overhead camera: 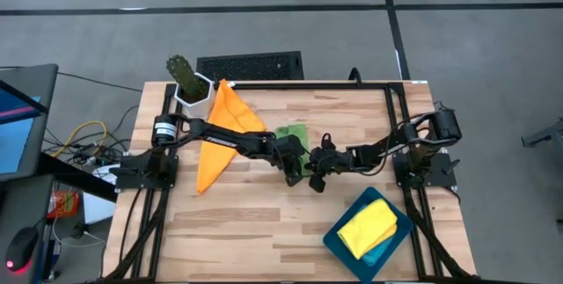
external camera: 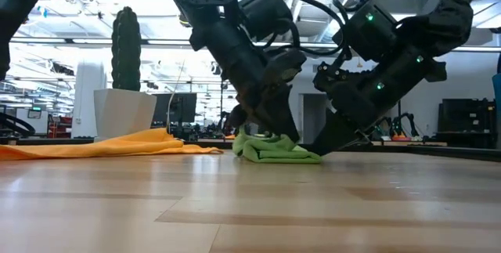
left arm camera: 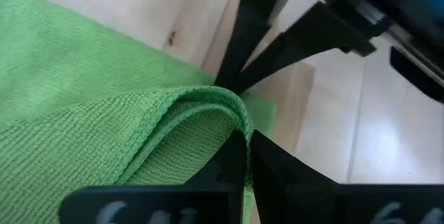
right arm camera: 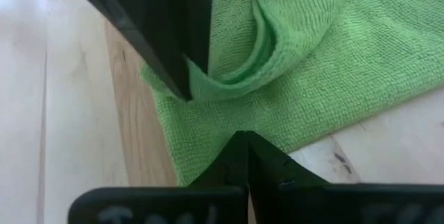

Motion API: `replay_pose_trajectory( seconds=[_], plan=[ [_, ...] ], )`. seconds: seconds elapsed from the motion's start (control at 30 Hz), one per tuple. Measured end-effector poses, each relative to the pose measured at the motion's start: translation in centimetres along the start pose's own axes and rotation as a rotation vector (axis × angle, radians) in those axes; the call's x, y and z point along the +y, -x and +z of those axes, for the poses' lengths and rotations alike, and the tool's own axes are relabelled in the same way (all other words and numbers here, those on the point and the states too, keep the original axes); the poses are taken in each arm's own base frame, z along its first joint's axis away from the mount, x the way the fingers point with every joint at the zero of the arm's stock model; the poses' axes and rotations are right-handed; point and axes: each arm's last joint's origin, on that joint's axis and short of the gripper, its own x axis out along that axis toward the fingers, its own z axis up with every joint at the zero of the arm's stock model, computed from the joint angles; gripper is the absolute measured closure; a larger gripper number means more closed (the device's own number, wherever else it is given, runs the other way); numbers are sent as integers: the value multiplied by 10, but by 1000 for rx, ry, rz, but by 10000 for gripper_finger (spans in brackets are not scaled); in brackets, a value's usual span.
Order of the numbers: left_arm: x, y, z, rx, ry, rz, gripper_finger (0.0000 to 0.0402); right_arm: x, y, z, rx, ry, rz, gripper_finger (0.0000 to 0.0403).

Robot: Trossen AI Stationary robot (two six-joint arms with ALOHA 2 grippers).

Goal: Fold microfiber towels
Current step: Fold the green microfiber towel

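The green towel (overhead camera: 290,134) lies bunched at the table's middle, partly folded over itself (external camera: 274,149). My left gripper (overhead camera: 294,170) is low over it and shut on a raised fold (left arm camera: 208,106). My right gripper (overhead camera: 315,178) is shut, with its tips down at the towel's right edge (external camera: 317,149). The orange towel (overhead camera: 224,130) lies spread flat at the far left. The yellow towel (overhead camera: 368,227) lies folded on the dark teal tray (overhead camera: 339,244) at the near right. I cannot make out the light blue towel. My left gripper pinches a doubled-over hemmed edge of the green towel (left arm camera: 239,123) between its two fingers, slanting down from the table's left. The fold stands up off the layer under it (right arm camera: 229,78); the rest of the towel lies on the table. My right gripper's shut fingertips (right arm camera: 243,144) sit on the green towel's edge (right arm camera: 208,148), slanting down from the table's right. Whether any cloth is between them, I cannot tell. That part of the towel lies flat on the table.
A cactus in a white pot (overhead camera: 189,82) stands at the far left corner beside the orange towel. A black grid (overhead camera: 251,64) lies beyond the far edge. Bare wood shows along the near edge, left of the tray.
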Motion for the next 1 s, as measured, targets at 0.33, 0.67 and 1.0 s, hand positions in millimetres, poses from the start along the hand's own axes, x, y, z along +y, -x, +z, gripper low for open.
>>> replay_pose_trajectory(
  seconds=[0.33,0.67,1.0],
  plan=[
    [-9,0,3,-36,29,-77,388,0,0,0,-5,-1,3,376],
    [-10,0,4,-52,-22,-65,322,0,0,0,-4,-1,3,374],
    [2,13,22,-67,33,-135,198,0,0,0,-4,-2,3,372]
  ],
)
